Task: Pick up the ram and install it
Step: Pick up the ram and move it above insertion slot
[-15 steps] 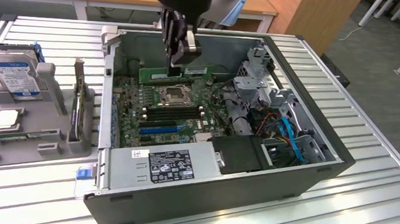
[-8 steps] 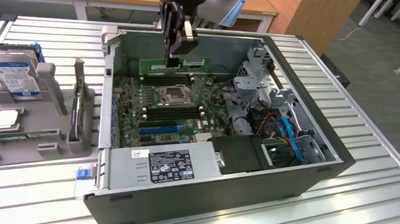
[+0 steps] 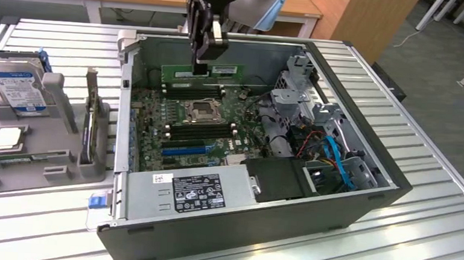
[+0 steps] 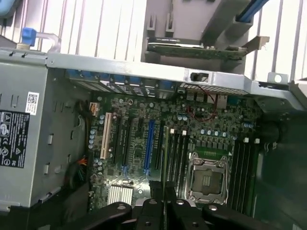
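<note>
Green ram [image 3: 211,72] hangs level in the gripper [image 3: 199,66], with the claw pinching its top edge and the white label facing the exterior camera. The stick is high over the open computer case [image 3: 249,240], above the near bank of memory slots [image 3: 192,92] on the motherboard [image 3: 155,122]. Its lower edge does not touch a slot. CPU socket [image 3: 203,111] lies between that bank and a farther bank of slots [image 3: 202,130]. Power supply [image 3: 186,192] sits along the case's near wall, and blue cables [image 3: 339,164] run by the wall on the exterior view's right. The case rests on a slatted metal table [image 3: 435,239]. Grey parts holder [image 3: 21,153], at the table's edge on the exterior view's left, carries a hard drive [image 3: 15,85], a square processor chip [image 3: 7,138] and an upright expansion card [image 3: 95,127]. In the wrist view, dark fingers [image 4: 151,211] flank the ram [image 4: 165,158], seen edge-on over the motherboard beside the CPU socket.
</note>
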Available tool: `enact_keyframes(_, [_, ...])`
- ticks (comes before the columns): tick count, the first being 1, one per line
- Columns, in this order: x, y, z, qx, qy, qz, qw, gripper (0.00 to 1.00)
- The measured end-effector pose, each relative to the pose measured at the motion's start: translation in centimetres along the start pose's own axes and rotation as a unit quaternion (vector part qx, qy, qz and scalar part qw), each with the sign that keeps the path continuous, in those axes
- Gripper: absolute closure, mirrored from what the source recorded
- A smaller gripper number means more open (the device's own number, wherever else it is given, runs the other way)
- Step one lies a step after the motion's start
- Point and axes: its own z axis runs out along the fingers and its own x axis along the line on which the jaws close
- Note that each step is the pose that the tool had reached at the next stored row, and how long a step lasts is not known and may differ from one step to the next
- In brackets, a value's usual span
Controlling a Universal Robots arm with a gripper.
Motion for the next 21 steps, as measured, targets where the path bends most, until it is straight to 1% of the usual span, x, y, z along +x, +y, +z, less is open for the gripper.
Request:
enact_keyframes(3, [0.0,0.00,0.00,-0.0006,-0.0007,0.027,0.9996,0.87])
enact_keyframes(6, [0.0,0.00,0.00,-0.0010,-0.0013,0.052,0.9987,0.87])
enact_keyframes(9, [0.0,0.00,0.00,-0.0011,-0.0015,0.054,0.9985,0.87])
enact_keyframes(12, [-0.5,-0.05,-0.02,-0.0012,-0.0014,0.055,0.9985,0.87])
enact_keyframes(15, [-0.5,-0.10,-0.01,-0.0011,-0.0015,0.055,0.9985,0.87])
enact_keyframes(19, [-0.4,-1.30,-0.05,-0.0012,-0.0014,0.055,0.9985,0.87])
enact_keyframes(21, [-0.4,-1.73,-0.06,-0.0011,-0.0015,0.055,0.9985,0.87])
